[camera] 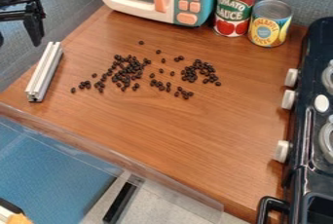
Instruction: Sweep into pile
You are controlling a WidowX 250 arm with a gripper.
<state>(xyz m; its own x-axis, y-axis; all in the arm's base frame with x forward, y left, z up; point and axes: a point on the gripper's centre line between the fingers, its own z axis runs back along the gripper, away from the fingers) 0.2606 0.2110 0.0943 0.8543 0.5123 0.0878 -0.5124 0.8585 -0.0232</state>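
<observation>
Dozens of small dark beans (127,72) lie loose on the wooden table (195,135), clock positions from frame centre. Bigger, denser scatter toward 11; smaller clump toward 1; a few strays above, between and below. Spread out, not one pile.

Gripper (18,42) at 10, over the table's left side, above the metal bar. Fingers look spread, released, though the left edge crops that side so I'm not fully certain.

Silver grooved metal bar (44,72) lies on the table between 9 and 10, just beside the leftmost beans, long axis roughly 1 to 7.

Rest: teal and white toy microwave (166,9) at 12, peach buttons; red-labelled can (234,11) at 1, upright; yellow-labelled can (270,26) just beside it, toward 2, upright. Black toy stove (300,169) runs 2 to 5, white knobs.
</observation>
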